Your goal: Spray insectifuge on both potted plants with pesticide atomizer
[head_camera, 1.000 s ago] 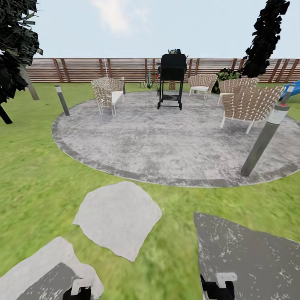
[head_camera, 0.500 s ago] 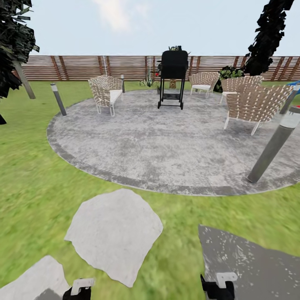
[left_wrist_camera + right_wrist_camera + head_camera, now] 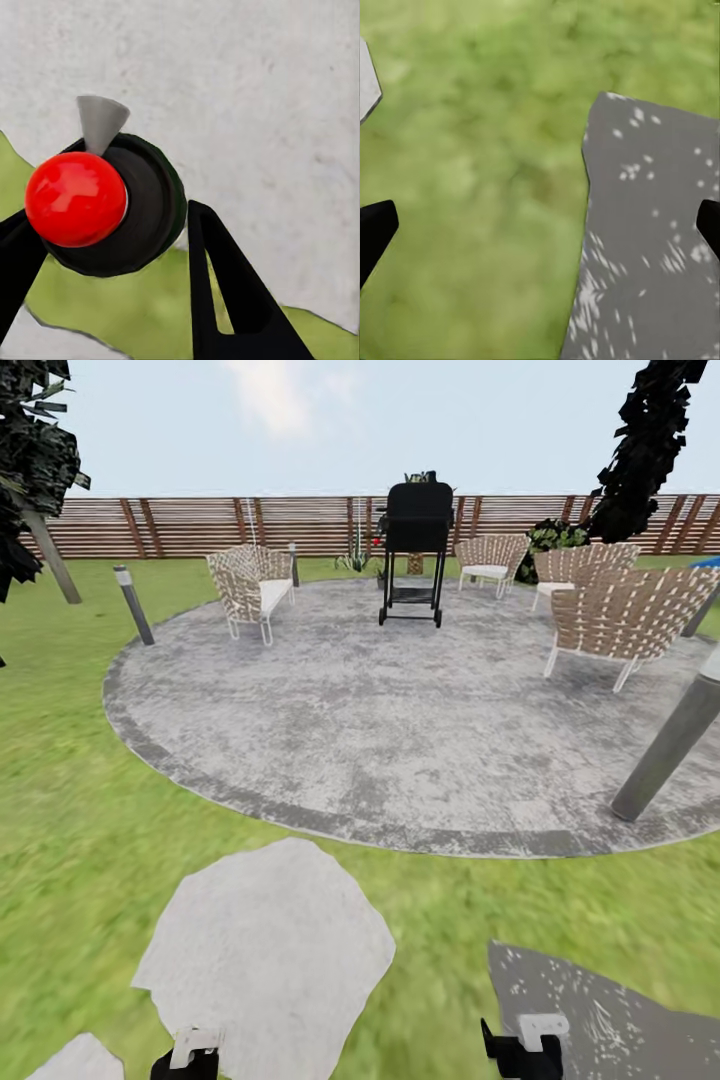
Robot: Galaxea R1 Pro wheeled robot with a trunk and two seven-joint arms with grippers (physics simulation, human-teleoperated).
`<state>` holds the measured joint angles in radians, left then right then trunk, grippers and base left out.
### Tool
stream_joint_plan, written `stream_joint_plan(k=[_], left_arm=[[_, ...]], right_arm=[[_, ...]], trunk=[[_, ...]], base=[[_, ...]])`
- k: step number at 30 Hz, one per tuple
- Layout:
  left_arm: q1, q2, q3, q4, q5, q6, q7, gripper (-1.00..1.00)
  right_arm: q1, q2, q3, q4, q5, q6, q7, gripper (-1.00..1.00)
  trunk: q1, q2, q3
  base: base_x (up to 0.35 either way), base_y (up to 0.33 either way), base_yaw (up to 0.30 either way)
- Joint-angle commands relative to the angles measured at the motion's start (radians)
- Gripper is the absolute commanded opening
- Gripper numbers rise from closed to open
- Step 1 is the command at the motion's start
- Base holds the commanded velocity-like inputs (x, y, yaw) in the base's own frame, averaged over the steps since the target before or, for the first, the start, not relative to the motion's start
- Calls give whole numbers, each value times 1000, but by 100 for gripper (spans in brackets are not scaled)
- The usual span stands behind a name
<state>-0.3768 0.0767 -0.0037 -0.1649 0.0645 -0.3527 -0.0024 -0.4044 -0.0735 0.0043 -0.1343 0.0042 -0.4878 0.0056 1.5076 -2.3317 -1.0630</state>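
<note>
My left gripper (image 3: 105, 217) is shut on the pesticide atomizer (image 3: 146, 202), seen end-on as a dark round body with a red ball top and a grey cone nozzle, over a pale stepping stone (image 3: 240, 90). Its black fingers (image 3: 225, 300) press the bottle from both sides. My right gripper (image 3: 540, 225) hangs open above grass and a dark grey stone (image 3: 652, 247), holding nothing. Ahead lies the garden's round grey patio (image 3: 400, 720). The potted plants can just be made out at the back by the fence.
On the patio stand a black grill (image 3: 415, 550) and woven chairs (image 3: 250, 585) (image 3: 625, 620). Grey bollard lights stand at the left (image 3: 132, 605) and close on the right (image 3: 675, 745). A slat fence (image 3: 200, 525) closes the back. Stepping stones (image 3: 270, 950) lie in the lawn just ahead.
The whole view has moved forward: the patio is nearer and the stepping stones have slid down the picture. The right bollard has shifted toward the right edge. Both arms keep their pose.
</note>
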Motion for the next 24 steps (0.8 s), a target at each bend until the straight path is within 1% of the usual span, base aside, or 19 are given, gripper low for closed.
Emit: stream_joint_plan(k=[1, 24], left_arm=[[-1, 0, -1, 1, 6, -3, -1, -100], [-1, 0, -1, 1, 7, -3, -1, -100]], right_arm=[[-1, 0, 0, 1, 0, -3, 1, 100], [-1, 0, 0, 1, 0, -3, 1, 100]], trunk=[[0, 0, -1], [0, 0, -1]], base=[[336, 0, 0], [336, 0, 0]])
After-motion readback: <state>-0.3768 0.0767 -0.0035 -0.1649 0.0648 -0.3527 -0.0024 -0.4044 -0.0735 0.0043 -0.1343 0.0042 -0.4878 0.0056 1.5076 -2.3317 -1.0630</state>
